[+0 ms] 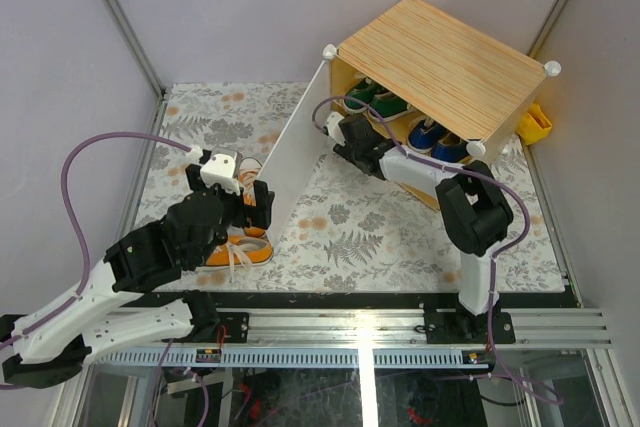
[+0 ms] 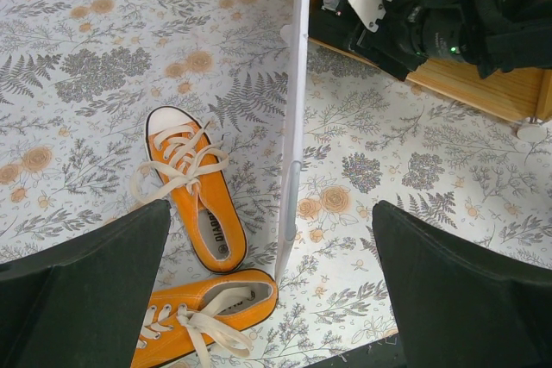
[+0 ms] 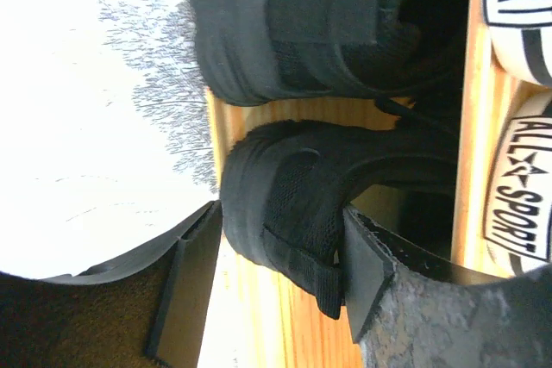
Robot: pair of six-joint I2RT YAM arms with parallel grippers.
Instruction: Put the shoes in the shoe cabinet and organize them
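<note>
R gripper (image 3: 280, 243), half-open, is flanking heel of black fabric shoe (image 3: 293, 196) on wooden shelf (image 3: 250, 321) inside wood-topped white shoe cabinet (image 1: 440, 62). Open white door panel (image 1: 295, 142) is standing btwn arms. L gripper (image 1: 256, 205), wide, is hovering over orange canvas sneakers (image 2: 194, 204) on floral mat (image 1: 370, 227); grey walls (image 1: 250, 7) around.

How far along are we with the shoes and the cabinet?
Done: green canvas sneakers and blue canvas sneakers sit on shelves of the wood-topped white cabinet. In hand: the right gripper, jaws apart, flanks the heel of an all-black shoe on a shelf. Remaining: the orange canvas sneakers lie on the floral mat under the open left gripper.
</note>
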